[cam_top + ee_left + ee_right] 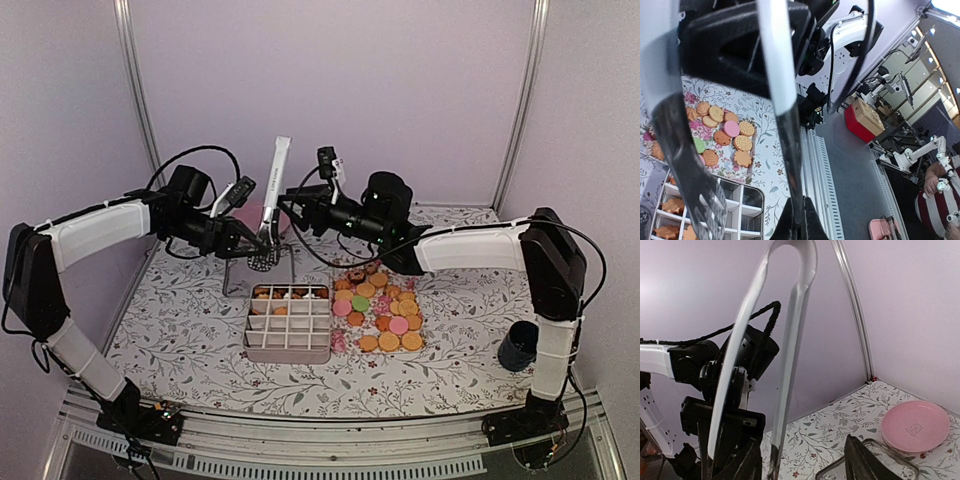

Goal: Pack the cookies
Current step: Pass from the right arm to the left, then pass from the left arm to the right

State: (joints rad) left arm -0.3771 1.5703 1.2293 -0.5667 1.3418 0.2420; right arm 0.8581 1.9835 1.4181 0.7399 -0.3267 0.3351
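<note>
While the left gripper (pixel 252 238) clamps the upright tongs (pixel 272 195), the right gripper (pixel 804 440) gapes around them, cookies (pixel 385 310) lying below both.

Left gripper (pixel 800 217) clamps the silver arm of the tongs (pixel 780 95). Black slotted tongs tip hangs left of the fingers. Grid tray (pixel 740 205) just left, some cells holding cookies (pixel 742 143); more cookies beyond it on flowered cloth (pixel 767 165).

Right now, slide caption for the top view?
Left pincer holds tongs upright, right pincer open around them, behind divided tray and loose cookies.
</note>
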